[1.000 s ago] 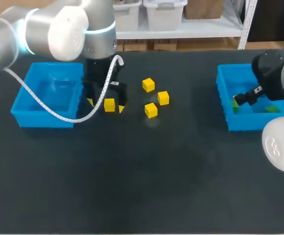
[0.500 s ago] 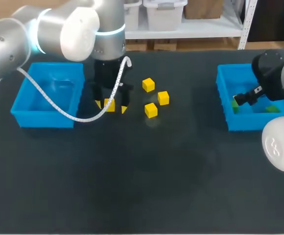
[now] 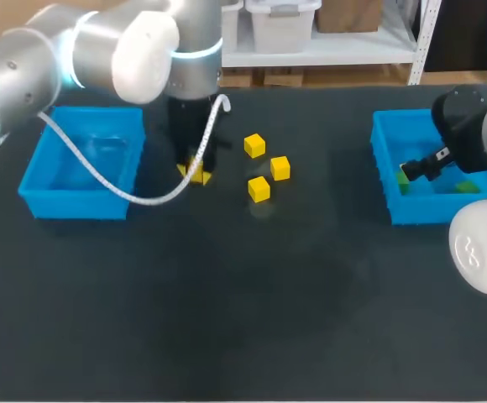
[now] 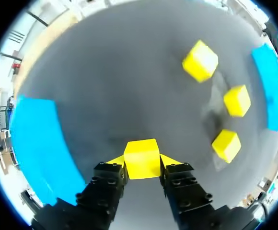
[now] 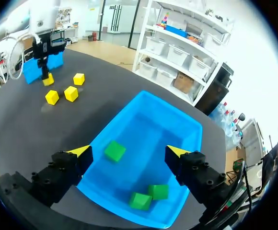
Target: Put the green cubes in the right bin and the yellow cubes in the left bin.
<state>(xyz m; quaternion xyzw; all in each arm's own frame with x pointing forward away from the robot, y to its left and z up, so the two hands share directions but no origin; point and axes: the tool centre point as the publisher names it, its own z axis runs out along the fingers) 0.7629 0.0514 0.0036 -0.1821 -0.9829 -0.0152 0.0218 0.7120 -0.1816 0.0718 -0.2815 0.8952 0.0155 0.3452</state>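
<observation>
Yellow cube pinched between left fingers; right fingers apart over right bin.

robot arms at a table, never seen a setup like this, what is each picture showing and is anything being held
Two robot arms work at a dark table, sorting cubes by colour. The wide picture looks down from above and behind them. Each round picture comes from a camera on one arm's wrist, looking out along its two yellow-tipped fingers. The left gripper is shut on a yellow cube, close to the table and beside the left bin. Three more yellow cubes lie loose nearby. The right gripper hangs open over the right bin, which holds three green cubes.
</observation>
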